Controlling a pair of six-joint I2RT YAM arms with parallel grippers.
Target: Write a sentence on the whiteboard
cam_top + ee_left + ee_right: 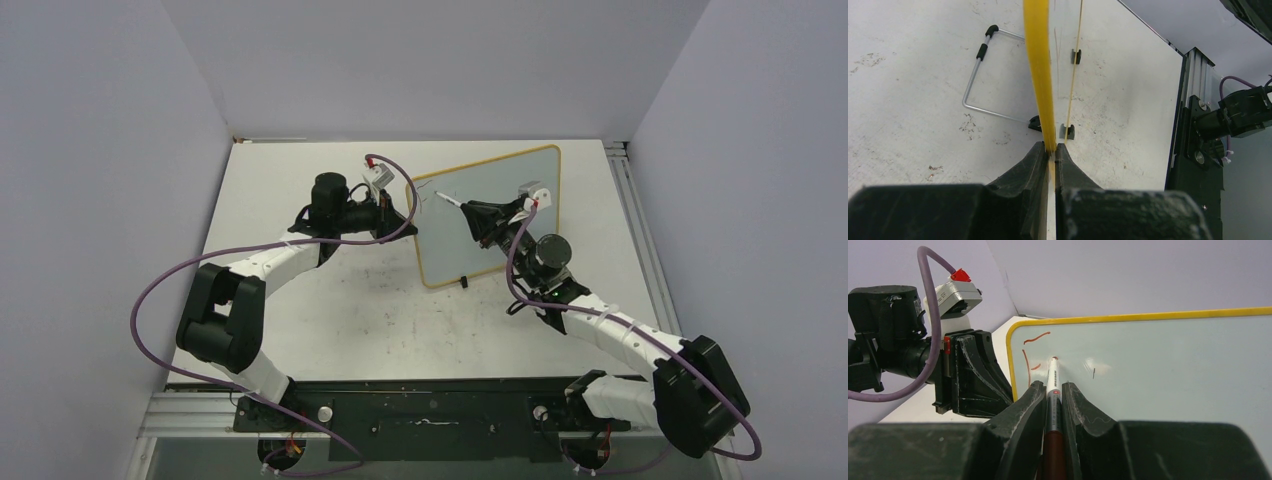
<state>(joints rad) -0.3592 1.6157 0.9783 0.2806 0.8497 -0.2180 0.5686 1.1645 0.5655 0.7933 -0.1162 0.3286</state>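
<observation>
whiteboard (445, 245) upright between both claws from above, likely light and tippy. left wrist: left gripper (1052, 150) pinches its stiff yellow frame edge, the sensible hold. right wrist: right gripper (1053, 387) clamps a marker (1053, 380), tip on the board just ahead, sentence (1036, 337) barely begun.

The whiteboard (445, 245) stands on the table (350, 310), left pincer (1052, 148) on its left edge, marker (1053, 385) tip against its front.
</observation>
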